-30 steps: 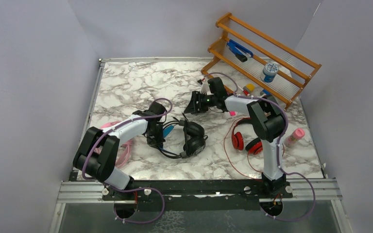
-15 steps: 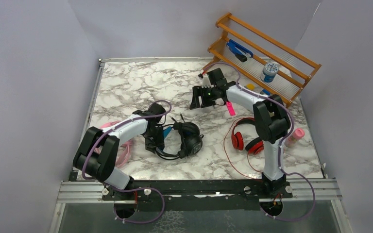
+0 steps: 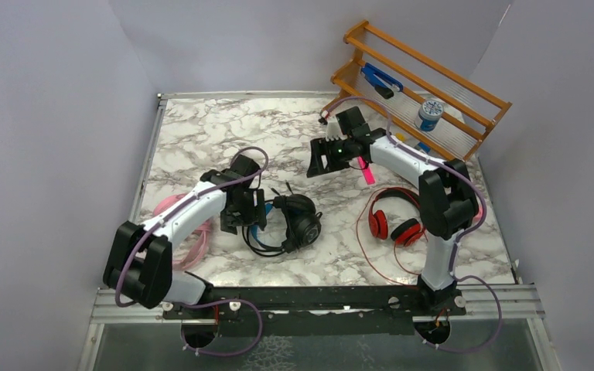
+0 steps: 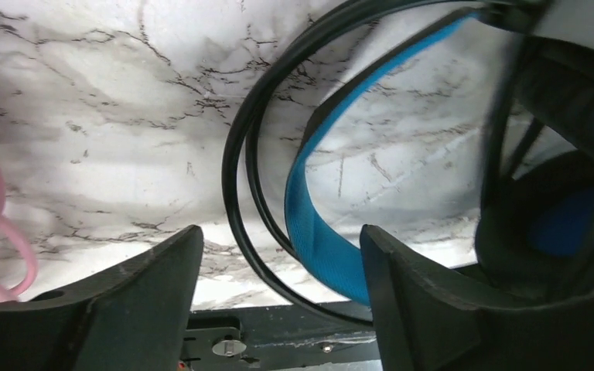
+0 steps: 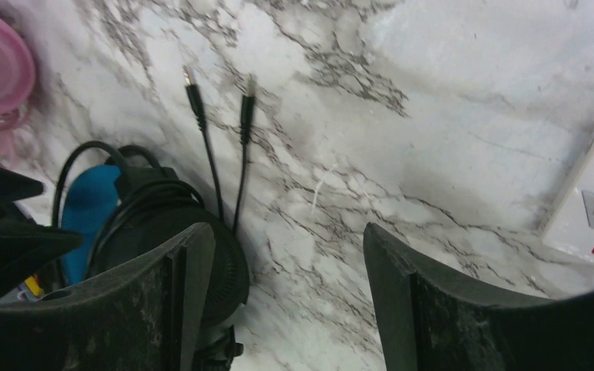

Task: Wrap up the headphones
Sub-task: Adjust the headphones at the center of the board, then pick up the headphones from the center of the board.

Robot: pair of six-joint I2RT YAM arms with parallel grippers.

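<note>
Top external: pink headset [image 3: 193, 232] sits left of the black headset [image 3: 300, 220]. Left claw [image 4: 278, 247] has just released, and its jaws now spread around the blue headband with the cable loose between them. Right claw [image 3: 321, 161], behind the black headset, has opened too and holds nothing. Red headset [image 3: 393, 220] lies to the right, cable sprawled. Probably a regrip or a handover to the next headset.

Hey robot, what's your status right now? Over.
Both open: left claw straddling black-and-blue headphones band and cable, right claw empty over marble. Two plugs lying loose. Off to the sides: red headphones, pink headphones.
</note>
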